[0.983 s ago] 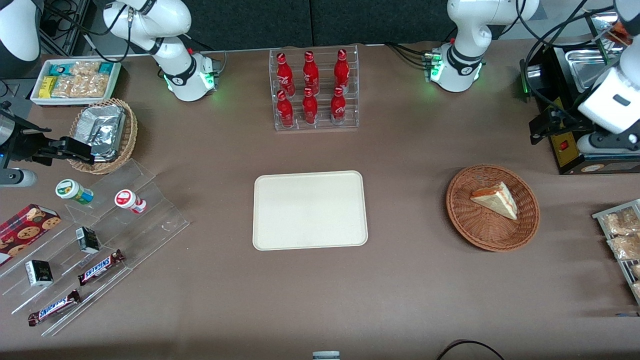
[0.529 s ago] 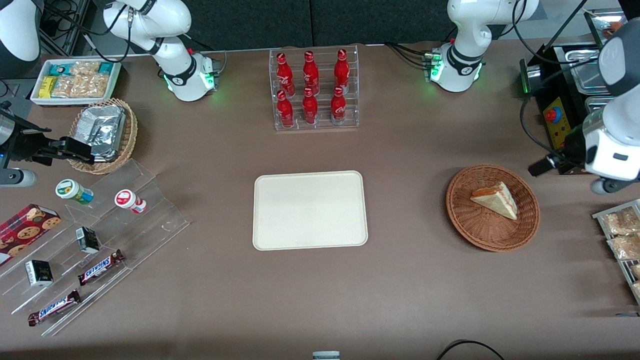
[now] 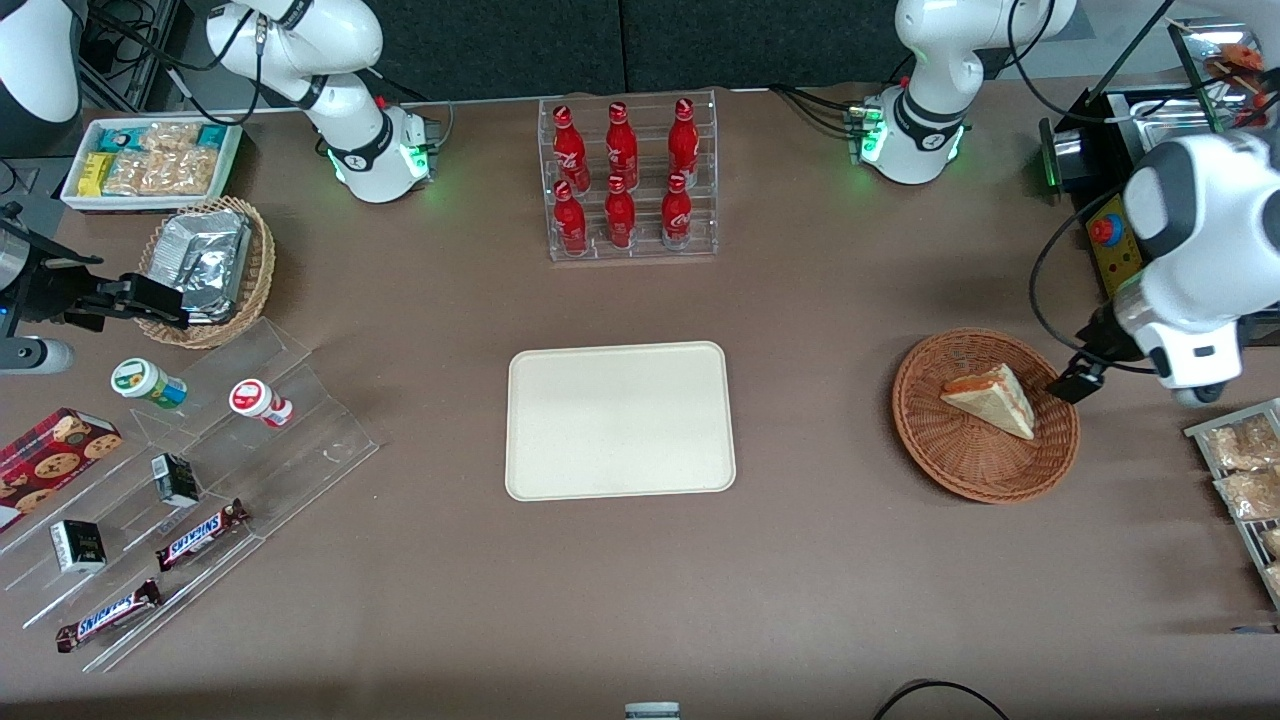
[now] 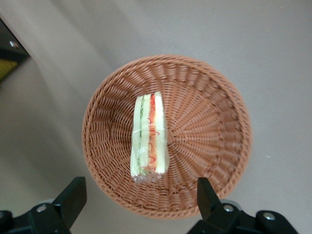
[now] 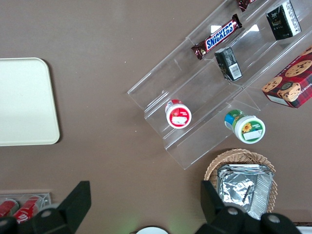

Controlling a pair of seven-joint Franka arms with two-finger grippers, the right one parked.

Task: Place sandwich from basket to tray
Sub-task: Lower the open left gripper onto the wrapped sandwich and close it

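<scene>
The sandwich, a pale wedge with orange and green filling, lies in the reddish-brown wicker basket toward the working arm's end of the table. My left gripper hovers above the basket's rim, on the side away from the tray. It is open, fingers wide apart and holding nothing. The cream tray sits bare at mid-table.
A rack of red bottles stands farther from the camera than the tray. A black appliance and a rack of snack packets flank the basket. Acrylic steps and a foil-packet basket lie toward the parked arm's end.
The left arm has swung away from the black appliance toward the wicker basket and nearer the camera. Its gripper now hangs over the basket's rim. The sandwich has not moved.
</scene>
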